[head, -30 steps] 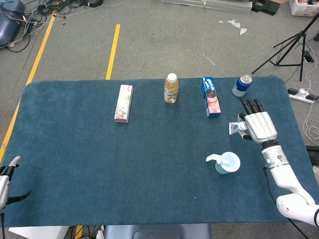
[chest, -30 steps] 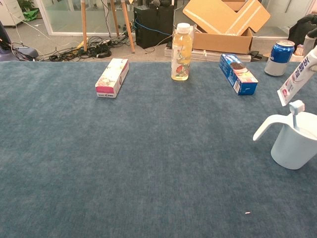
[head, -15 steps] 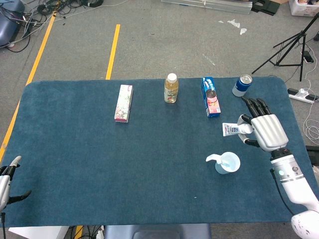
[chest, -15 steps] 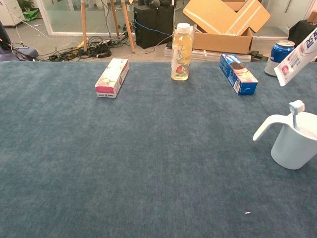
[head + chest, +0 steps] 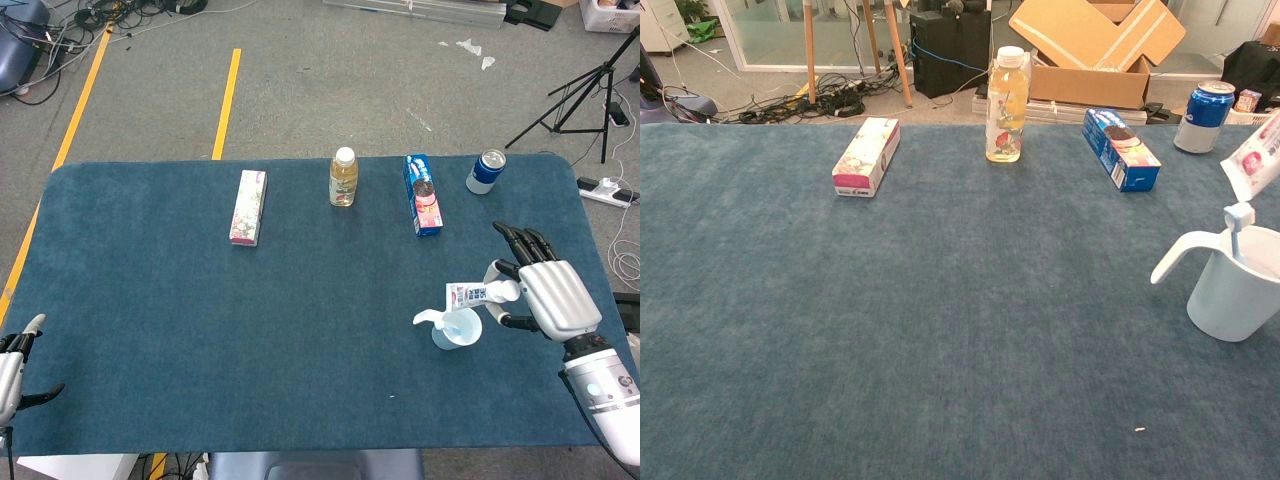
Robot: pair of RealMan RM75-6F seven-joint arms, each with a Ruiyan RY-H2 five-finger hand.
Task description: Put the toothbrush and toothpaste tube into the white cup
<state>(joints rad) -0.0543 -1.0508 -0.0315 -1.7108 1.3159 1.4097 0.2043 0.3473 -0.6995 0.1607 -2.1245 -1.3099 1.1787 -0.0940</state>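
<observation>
Down at the near left corner of the blue bench [image 5: 200,330], the left hand [image 5: 12,365] shows only from the head view, its fingers apart and holding nothing; the chest view misses it altogether. Along the far side stand a pink box [image 5: 249,206], a bottle of yellow drink [image 5: 343,177], a blue carton [image 5: 424,194] and a blue can [image 5: 486,171], which the chest view shows from the side. Further right, the white cup [image 5: 456,327] stands upright with the toothbrush [image 5: 1237,222] already in it, its head poking above the rim in the chest view. The right hand [image 5: 545,292] grips the toothpaste tube [image 5: 470,295], held just above the cup's rim. The chest view catches only the tube's end at its right edge, not the hand.
</observation>
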